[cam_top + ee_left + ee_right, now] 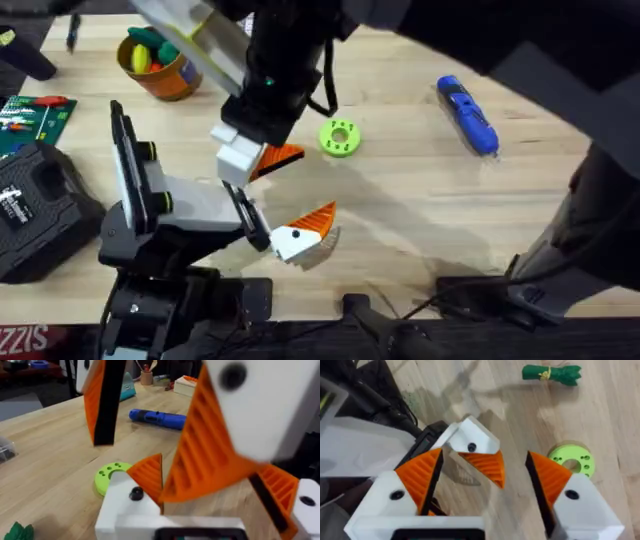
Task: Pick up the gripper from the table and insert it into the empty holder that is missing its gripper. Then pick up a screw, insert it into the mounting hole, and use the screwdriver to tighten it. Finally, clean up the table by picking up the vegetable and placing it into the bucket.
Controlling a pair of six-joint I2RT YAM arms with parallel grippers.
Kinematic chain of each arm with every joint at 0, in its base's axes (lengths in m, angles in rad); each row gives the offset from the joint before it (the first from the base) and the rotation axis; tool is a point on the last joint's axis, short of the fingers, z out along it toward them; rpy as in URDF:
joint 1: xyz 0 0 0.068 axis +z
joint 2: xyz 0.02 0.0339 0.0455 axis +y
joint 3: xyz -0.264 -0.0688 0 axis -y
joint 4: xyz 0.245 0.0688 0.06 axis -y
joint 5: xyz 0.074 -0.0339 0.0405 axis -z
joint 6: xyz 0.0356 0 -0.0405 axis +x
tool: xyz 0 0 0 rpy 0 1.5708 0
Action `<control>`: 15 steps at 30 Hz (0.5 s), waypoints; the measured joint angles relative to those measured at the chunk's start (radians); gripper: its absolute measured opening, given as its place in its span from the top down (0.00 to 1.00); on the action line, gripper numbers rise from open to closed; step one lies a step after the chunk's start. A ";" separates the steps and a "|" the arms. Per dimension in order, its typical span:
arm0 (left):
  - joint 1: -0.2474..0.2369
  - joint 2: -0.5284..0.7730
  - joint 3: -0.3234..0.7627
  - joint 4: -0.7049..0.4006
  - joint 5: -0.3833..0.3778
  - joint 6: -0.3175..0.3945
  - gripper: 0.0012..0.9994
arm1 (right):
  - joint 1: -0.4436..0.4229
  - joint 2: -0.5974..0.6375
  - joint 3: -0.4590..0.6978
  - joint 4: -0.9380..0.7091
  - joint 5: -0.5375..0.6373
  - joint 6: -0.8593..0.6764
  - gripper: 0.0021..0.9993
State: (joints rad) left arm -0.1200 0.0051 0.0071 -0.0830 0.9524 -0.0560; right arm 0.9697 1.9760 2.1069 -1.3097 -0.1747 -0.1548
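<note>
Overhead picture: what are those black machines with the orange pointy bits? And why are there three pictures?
They are two robot arms sitting at a wooden table. Each ends in a pincher called a gripper. One picture looks down from above. The other two come from small cameras on the arms' wrists. The right gripper reaches in from above with its fingers open. Its wrist camera shows a white and orange finger piece between them, and nothing is pinched. The left gripper sits just below it. On the table lie a green ring, a blue screwdriver, an orange bucket and a green vegetable.
</note>
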 joint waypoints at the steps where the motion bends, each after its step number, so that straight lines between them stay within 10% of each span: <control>1: 0.000 0.000 0.000 0.000 0.000 0.002 0.02 | -0.006 -0.006 -0.001 0.000 0.001 -0.006 0.03; 15: 0.000 0.000 0.000 0.000 0.000 0.003 0.02 | -0.146 -0.129 -0.002 -0.053 0.002 -0.003 0.01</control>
